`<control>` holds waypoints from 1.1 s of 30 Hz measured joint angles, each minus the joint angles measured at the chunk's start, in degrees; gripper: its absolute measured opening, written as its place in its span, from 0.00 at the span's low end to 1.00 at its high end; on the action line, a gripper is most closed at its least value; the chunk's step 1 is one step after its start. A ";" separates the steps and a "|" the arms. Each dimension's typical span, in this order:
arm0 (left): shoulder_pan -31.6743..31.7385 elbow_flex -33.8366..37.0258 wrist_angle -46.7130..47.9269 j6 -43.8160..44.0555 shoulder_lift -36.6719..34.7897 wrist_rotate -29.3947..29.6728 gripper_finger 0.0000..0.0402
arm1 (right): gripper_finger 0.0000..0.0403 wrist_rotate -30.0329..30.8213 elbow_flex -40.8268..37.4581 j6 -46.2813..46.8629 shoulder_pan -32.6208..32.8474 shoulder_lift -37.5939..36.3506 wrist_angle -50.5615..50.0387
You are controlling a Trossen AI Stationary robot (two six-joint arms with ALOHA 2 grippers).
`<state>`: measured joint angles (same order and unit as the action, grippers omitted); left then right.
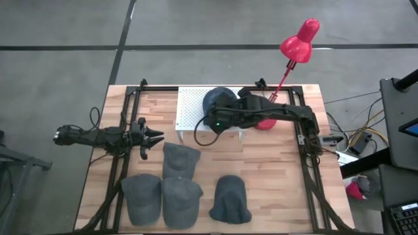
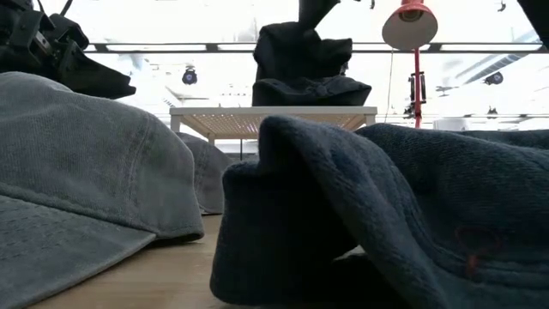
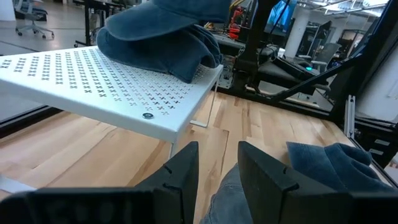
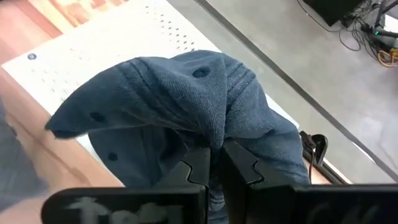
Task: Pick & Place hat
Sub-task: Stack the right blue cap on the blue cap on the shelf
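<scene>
Grey concrete floor (image 1: 65, 72) surrounds the wooden table (image 1: 274, 170), crossed by dark seams. A red desk lamp (image 1: 299, 40) stands at the table's far edge. Cables (image 1: 356, 137) trail over the floor beside a dark cabinet (image 1: 398, 104). Beyond the fingers, office chairs (image 3: 28, 15) stand (well back) under bright ceiling light (image 2: 206, 26).

It was a robotics lab: a pale wooden-slat table (image 1: 261, 170) edged by a black metal frame (image 1: 312, 163) stood on a grey concrete floor (image 1: 59, 72), with loose cables (image 1: 366, 134) alongside and wheeled office chairs (image 3: 30, 14) behind.
</scene>
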<state>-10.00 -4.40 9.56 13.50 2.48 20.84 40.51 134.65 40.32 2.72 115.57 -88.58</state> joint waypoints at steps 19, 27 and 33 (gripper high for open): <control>0.00 0.00 -0.02 -0.04 0.02 0.00 0.29 | 0.03 0.15 -0.31 4.74 0.26 -1.99 -1.44; 0.00 0.00 -0.04 -0.04 0.02 0.00 0.29 | 0.03 1.27 -2.46 4.92 0.26 -2.20 -1.46; 0.00 0.00 -0.07 -0.04 0.02 0.00 0.29 | 0.03 1.36 -2.96 5.31 0.24 -2.25 -1.44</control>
<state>-10.00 -4.40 9.50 13.45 2.50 20.84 41.87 131.69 45.63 2.96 113.32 -90.02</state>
